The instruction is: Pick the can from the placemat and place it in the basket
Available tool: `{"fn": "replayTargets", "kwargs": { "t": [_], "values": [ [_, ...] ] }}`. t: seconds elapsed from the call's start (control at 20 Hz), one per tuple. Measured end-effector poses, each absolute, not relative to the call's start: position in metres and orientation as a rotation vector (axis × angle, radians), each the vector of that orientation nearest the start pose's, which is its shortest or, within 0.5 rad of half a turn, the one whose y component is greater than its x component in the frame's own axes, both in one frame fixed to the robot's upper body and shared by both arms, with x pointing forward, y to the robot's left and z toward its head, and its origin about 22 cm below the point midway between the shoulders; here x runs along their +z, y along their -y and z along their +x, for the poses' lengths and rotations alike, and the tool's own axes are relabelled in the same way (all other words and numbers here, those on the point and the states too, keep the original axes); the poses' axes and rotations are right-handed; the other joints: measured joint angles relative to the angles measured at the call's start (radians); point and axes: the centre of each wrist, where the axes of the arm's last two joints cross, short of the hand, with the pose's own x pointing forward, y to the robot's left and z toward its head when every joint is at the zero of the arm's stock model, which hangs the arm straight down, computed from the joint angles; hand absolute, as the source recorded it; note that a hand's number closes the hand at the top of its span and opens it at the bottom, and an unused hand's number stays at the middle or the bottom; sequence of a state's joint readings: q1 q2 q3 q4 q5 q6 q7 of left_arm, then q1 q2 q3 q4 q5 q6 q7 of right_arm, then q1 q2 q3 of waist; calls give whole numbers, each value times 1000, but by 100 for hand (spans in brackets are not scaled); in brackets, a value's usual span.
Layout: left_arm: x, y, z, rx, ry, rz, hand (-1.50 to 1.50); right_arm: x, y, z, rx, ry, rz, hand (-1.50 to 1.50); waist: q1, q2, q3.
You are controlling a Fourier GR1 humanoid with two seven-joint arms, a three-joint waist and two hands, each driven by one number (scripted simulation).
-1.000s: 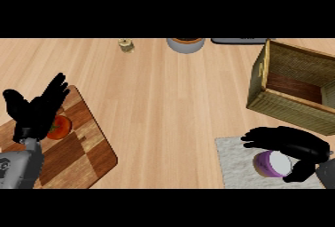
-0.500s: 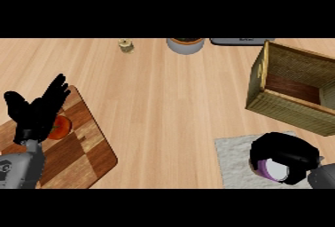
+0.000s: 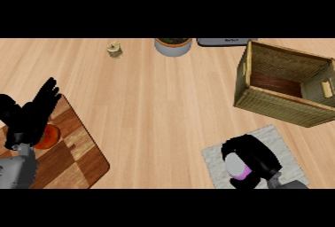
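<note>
Right hand (image 3: pixel 252 156) is found at the lower right of the head view, its fingers curled round the can (image 3: pixel 237 167), which shows pale grey with a purple band beneath the black fingers. Can and hand are located over the grey placemat (image 3: pixel 219 157); whether the can is lifted clear of it or rests on it cannot be told. Its long axis is judged to be tilted to the left, though most of it is covered.

The wicker basket (image 3: pixel 274 105) lies up and slightly right of the held can, well apart from it, mouth open upward. The coming move is judged to depend on that forward carry and on clearing the near wall.

Left hand (image 3: pixel 29 116) is seen resting open at the left edge, fingers up, over the wooden cutting board (image 3: pixel 78 153), far from the basket.

No brand, label or legible writing is made out on the can or elsewhere.
</note>
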State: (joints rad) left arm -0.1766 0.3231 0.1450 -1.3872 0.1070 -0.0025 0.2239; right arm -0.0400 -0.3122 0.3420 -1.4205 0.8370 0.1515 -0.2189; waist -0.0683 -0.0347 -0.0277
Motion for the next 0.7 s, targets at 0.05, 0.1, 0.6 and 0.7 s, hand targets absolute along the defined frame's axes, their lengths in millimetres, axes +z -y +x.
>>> {"fn": "replayTargets", "kwargs": {
  "t": [0.05,0.1,0.6,0.7],
  "values": [
    [35,-331,283,-30,1356,242,0,-26,217,232,1337,1393,-382,150,2,2,2],
    [36,-331,284,-33,1358,238,0,-24,200,228,1305,1375,-398,150,7,5,6],
    [34,-326,283,-51,1368,215,0,62,92,163,796,1616,-319,150,41,20,24],
    [35,-326,284,-55,1373,214,0,79,86,155,755,1675,-384,150,42,21,25]
  ]
}}
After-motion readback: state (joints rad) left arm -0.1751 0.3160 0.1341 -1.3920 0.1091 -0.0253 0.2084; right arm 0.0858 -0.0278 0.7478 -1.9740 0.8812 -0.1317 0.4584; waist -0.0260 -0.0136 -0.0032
